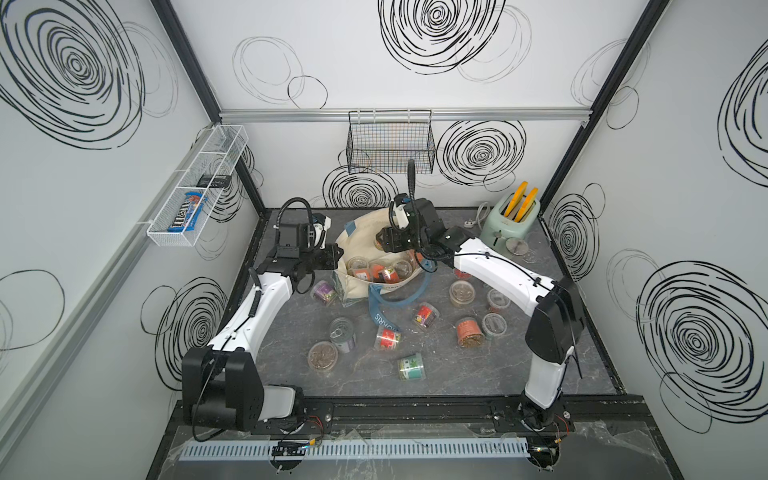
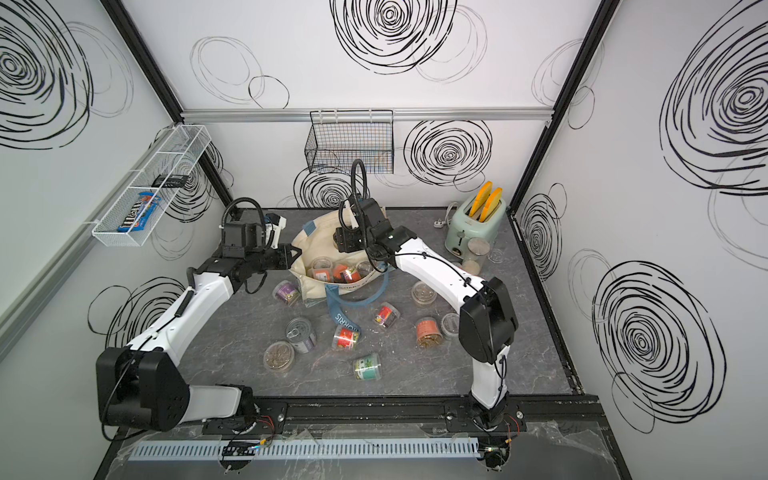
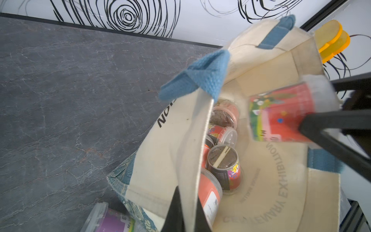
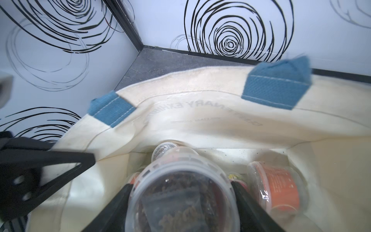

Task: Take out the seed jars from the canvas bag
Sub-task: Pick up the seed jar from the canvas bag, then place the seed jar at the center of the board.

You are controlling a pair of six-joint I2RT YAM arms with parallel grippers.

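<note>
Over the "EXHIBITION" canvas bag (image 3: 170, 140), right fingers (image 4: 251, 204) clamp a seed jar (image 4: 180, 190); left fingers (image 3: 174, 211) pinch its rim

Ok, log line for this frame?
left fingers: shut on canvas bag rim | right fingers: gripping red-label seed jar over bag | more jars inside

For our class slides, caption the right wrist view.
Right hand grips a seed jar in the open canvas bag; an orange-labelled jar lies beside it.
</note>
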